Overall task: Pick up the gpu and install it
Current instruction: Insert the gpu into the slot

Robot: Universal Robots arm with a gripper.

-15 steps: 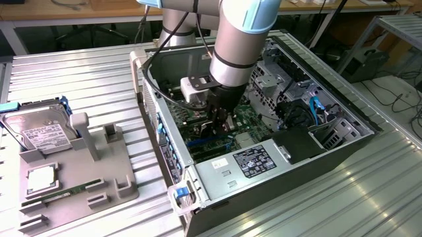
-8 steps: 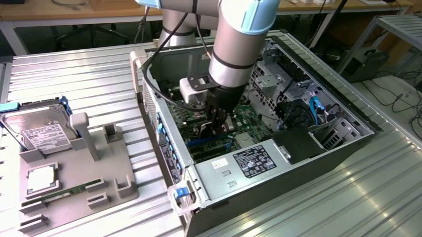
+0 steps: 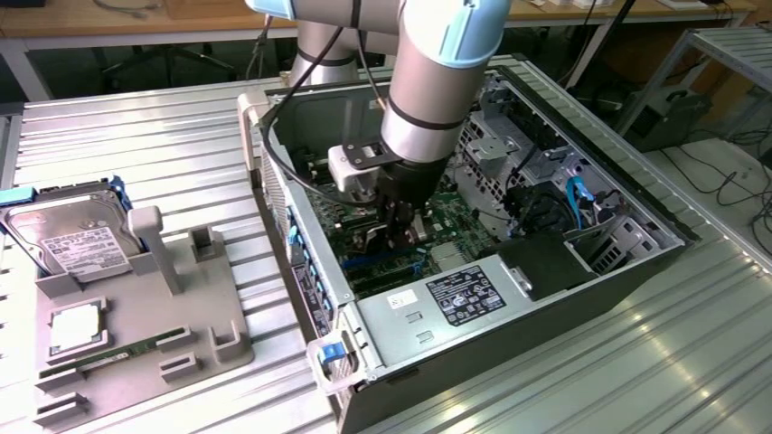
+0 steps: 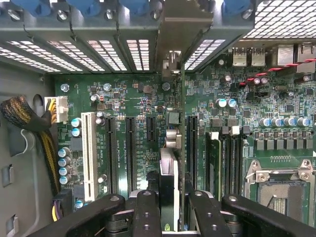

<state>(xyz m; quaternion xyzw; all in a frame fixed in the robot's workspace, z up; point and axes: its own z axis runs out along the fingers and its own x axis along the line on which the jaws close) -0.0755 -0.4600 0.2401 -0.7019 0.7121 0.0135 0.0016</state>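
The gpu (image 4: 169, 173) shows edge-on in the wrist view, a thin dark card running from between my fingers to its silver bracket (image 4: 185, 24) at the case's rear slot openings. My gripper (image 4: 170, 213) is shut on it, with one finger (image 4: 147, 212) on each side. The card stands upright over the green motherboard (image 4: 133, 98), between two black expansion slots (image 4: 131, 153). Whether it sits in a slot I cannot tell. In the exterior view my gripper (image 3: 404, 221) reaches down inside the open computer case (image 3: 271, 145), with the gpu (image 3: 399, 242) dark beneath it.
A white slot (image 4: 89, 155), memory slots (image 4: 222, 158) and the CPU socket (image 4: 281, 185) flank the card. Braided cables (image 4: 19, 116) lie at the case wall. The power supply (image 3: 465, 294) fills the near end. A grey fixture (image 3: 133, 334) holds a hard drive (image 3: 72, 240) and a memory stick (image 3: 121, 353).
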